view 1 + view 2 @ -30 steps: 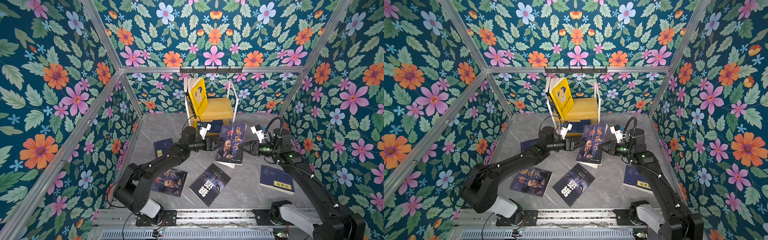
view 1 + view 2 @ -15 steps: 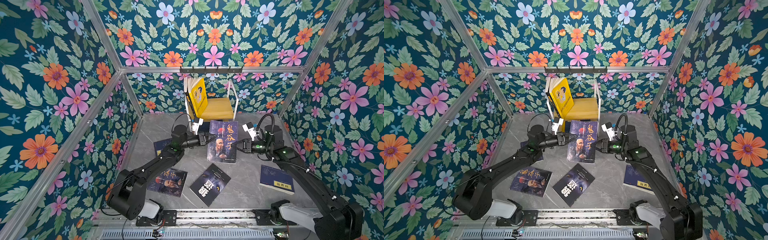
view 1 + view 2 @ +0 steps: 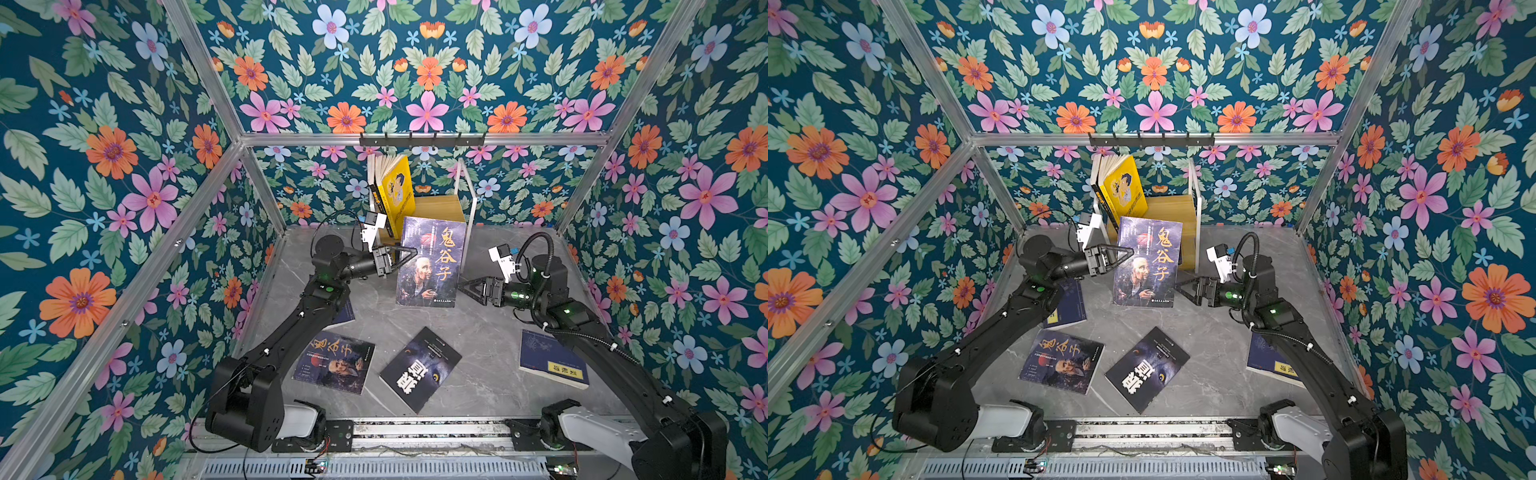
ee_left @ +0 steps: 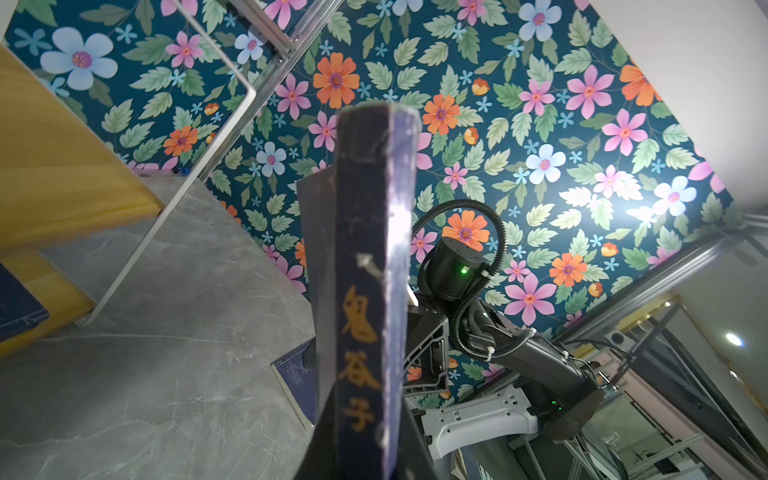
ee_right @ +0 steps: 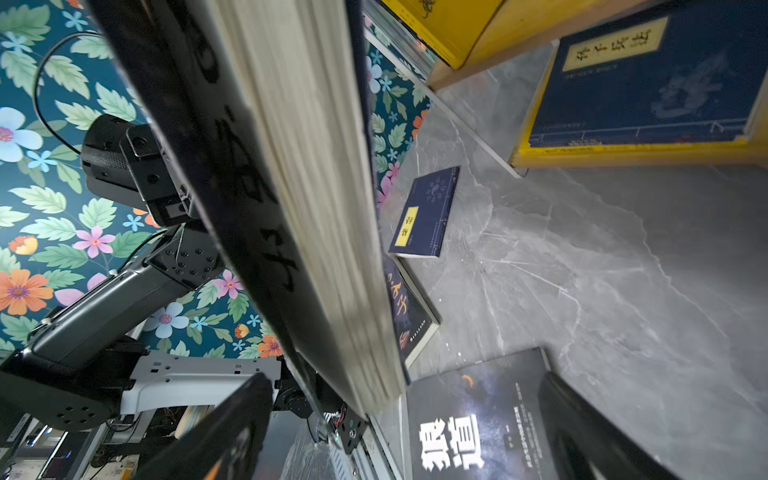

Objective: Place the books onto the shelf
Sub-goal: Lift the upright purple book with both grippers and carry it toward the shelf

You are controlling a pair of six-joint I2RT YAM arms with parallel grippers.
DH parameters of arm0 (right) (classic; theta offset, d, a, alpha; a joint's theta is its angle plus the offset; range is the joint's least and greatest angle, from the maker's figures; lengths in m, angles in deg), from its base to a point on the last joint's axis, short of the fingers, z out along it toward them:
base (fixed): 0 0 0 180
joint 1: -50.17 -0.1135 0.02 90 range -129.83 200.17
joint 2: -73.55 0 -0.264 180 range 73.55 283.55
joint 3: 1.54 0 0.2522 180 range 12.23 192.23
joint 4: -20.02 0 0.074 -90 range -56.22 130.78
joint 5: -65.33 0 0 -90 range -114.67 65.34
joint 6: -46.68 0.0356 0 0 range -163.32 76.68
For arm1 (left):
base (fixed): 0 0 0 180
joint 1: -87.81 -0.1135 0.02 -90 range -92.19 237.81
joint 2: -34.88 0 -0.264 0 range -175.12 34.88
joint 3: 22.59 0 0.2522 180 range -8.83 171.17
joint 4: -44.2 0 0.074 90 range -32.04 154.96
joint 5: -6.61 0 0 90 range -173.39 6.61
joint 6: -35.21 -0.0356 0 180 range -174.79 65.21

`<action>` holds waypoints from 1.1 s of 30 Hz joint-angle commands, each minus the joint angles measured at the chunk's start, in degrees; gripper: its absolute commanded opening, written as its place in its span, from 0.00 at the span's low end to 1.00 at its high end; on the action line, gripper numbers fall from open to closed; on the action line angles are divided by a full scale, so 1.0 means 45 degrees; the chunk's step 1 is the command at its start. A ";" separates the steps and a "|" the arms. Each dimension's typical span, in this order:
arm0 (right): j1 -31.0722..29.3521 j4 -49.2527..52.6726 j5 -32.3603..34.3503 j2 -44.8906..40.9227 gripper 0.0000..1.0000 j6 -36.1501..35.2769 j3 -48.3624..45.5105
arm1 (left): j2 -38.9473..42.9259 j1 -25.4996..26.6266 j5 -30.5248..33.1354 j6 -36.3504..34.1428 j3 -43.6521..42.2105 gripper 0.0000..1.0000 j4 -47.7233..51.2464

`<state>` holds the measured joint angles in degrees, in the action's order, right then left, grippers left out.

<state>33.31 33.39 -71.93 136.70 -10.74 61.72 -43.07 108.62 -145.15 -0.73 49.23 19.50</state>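
Dark-blue portrait book (image 3: 430, 262) stands upright at frame centre, just in front of the shelf (image 3: 440, 207). The left gripper (image 3: 406, 255) clamps its spine; the right gripper (image 3: 466, 286) has jaws apart beside the page edge. We judge this the shelving step: next we raise it onto the shelf, upright.

We take this for a robotics lab cell: floral wallpaper panels (image 3: 124, 166) hang in a bare aluminium frame (image 3: 415, 139), two black robot arms (image 3: 291, 332) are bolted to a slotted rail (image 3: 415, 430) well behind the jaws, and far beyond the jaws of the left gripper (image 3: 409, 254) a workroom shows, with dark metal frames (image 4: 685, 374) and a lit lamp (image 4: 733, 338)
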 commanded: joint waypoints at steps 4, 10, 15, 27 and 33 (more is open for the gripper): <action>-0.0230 -0.4269 -0.1272 0.0664 0.99 -0.0035 0.0300 | 0.0001 -0.0448 -0.0794 0.0116 0.0404 0.00 -0.1867; -0.0543 -0.5285 -0.2285 0.1383 0.99 -0.0258 0.1139 | -0.0077 -0.0557 -0.1013 0.0112 0.0588 0.00 -0.2110; -0.0694 -0.5490 -0.2467 0.2375 0.99 -0.0597 0.1886 | -0.0181 -0.0573 -0.1301 0.0466 0.0705 0.00 -0.2696; -0.0912 -0.7620 -0.5005 0.4798 0.37 -0.0507 0.3581 | -0.0317 -0.0574 -0.1285 0.0383 0.0310 0.00 -0.3041; -0.0999 -0.6735 -0.5704 0.4719 0.00 -0.1287 0.3747 | -0.0370 -0.0572 -0.1157 0.0113 0.0259 0.04 -0.2735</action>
<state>29.18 2.53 -93.50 158.60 -13.52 78.16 -44.78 105.83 -150.79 0.30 50.24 9.71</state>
